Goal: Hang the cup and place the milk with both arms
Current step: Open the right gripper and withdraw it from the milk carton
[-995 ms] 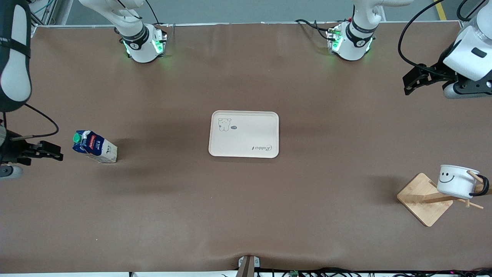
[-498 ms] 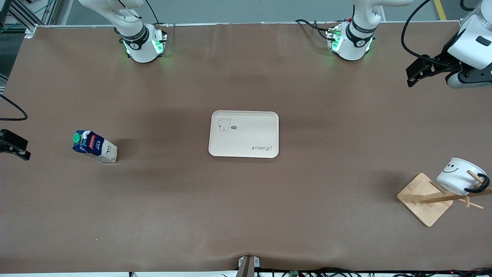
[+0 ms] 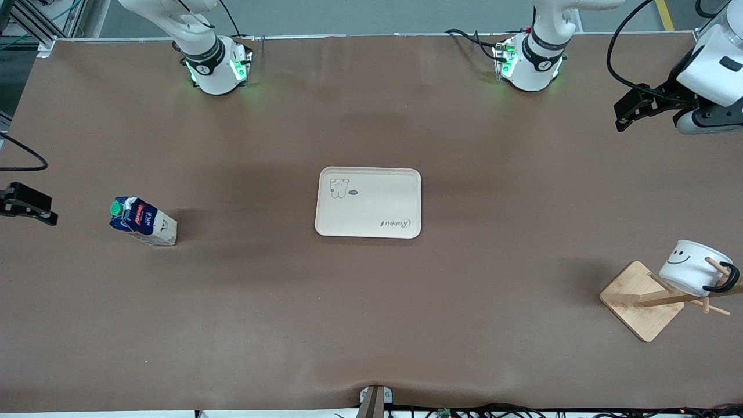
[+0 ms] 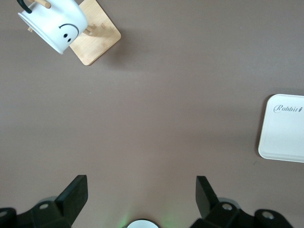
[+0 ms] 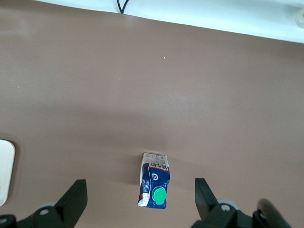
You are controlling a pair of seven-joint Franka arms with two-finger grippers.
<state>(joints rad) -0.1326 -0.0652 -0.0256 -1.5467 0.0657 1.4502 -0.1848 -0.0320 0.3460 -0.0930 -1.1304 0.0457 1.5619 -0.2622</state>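
The cup (image 3: 691,266), a white mug with a smiley face, hangs tilted by its black handle on a peg of the wooden rack (image 3: 638,302) at the left arm's end of the table. It also shows in the left wrist view (image 4: 53,23). My left gripper (image 3: 630,110) is open and empty, up in the air well clear of the rack; its jaws stand wide apart (image 4: 141,199). The milk (image 3: 142,222) stands on the table toward the right arm's end, also seen from above (image 5: 154,186). My right gripper (image 3: 29,206) is open and empty, beside the milk at the table's end (image 5: 140,199).
A cream tray (image 3: 368,202) lies flat at the table's middle, its edge showing in the left wrist view (image 4: 285,128). The arms' bases (image 3: 217,64) stand along the table's edge farthest from the front camera. Brown cloth covers the table.
The cup, level a second ago, has tipped and settled on the peg. My left gripper has barely moved. My right arm has pulled back from the milk toward the table's end.
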